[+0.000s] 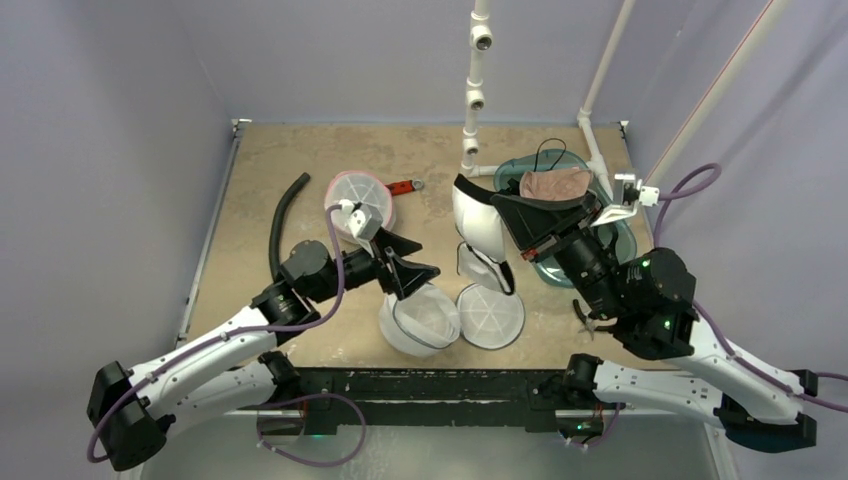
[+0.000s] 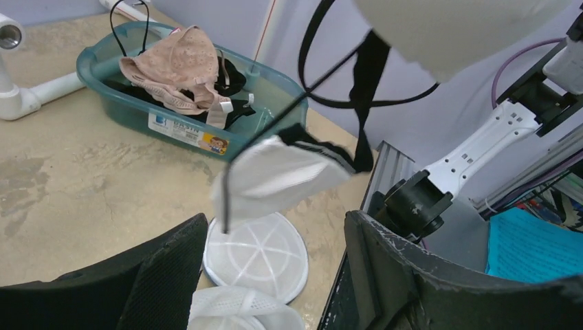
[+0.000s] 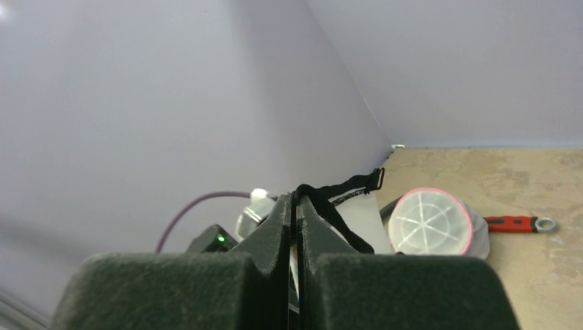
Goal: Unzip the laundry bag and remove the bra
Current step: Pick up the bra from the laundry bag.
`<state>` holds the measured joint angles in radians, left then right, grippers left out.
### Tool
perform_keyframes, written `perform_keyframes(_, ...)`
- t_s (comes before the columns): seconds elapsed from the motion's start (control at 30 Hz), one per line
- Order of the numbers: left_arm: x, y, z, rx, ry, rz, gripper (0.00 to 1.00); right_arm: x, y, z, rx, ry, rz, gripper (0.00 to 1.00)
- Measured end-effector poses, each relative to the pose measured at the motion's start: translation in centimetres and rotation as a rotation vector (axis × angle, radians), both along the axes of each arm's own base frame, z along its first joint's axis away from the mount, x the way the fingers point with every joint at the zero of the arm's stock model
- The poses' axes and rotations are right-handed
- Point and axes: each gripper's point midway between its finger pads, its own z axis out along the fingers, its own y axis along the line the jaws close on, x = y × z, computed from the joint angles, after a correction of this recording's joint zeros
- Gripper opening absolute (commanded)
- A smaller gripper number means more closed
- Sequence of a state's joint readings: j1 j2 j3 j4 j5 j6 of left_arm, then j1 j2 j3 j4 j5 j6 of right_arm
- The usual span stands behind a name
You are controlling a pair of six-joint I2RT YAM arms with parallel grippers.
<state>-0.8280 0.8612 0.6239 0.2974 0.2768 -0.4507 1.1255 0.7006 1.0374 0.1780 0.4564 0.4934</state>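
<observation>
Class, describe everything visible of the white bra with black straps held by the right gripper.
The white bra with black straps has smooth, padded-looking white cups edged in black, its thin straps looping loosely. It hangs in the air, pinched by a strap in the shut right gripper, its lower cup dangling above the round white mesh laundry bag, seemingly touching nothing else.

I see white bra (image 2: pixel 282 175) cut off at top edge, teal bin (image 1: pixel 510 168) partly behind my right arm (image 1: pixel 655 295), label (image 2: pixel 187 132) unreadable.

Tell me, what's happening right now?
Left gripper open above opened laundry bag. Right gripper shut on bra, hanging clear of bag. Teal bin nearby, not blocking.
</observation>
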Motion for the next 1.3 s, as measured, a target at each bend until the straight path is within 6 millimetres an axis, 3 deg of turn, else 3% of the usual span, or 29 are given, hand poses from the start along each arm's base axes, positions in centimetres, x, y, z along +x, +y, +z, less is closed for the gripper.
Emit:
perform_keyframes(0.43, -0.5, -1.5, -4.8, -0.087, 0.089, -0.063, 0.73, -2.8, 0.3, 3.1, -0.042, -0.148, 0.124, 0.00)
perform_keyframes(0.87, -1.5, -2.8, -3.7, -0.160, 0.072, -0.170, 0.74, -4.4, -0.2, 5.4, -0.041, -0.212, 0.177, 0.00)
perform_keyframes(1.3, -2.3, -4.9, -5.3, -0.197, 0.210, -0.293, 0.78, -4.4, 0.6, 5.8, -0.066, -0.231, 0.191, 0.00)
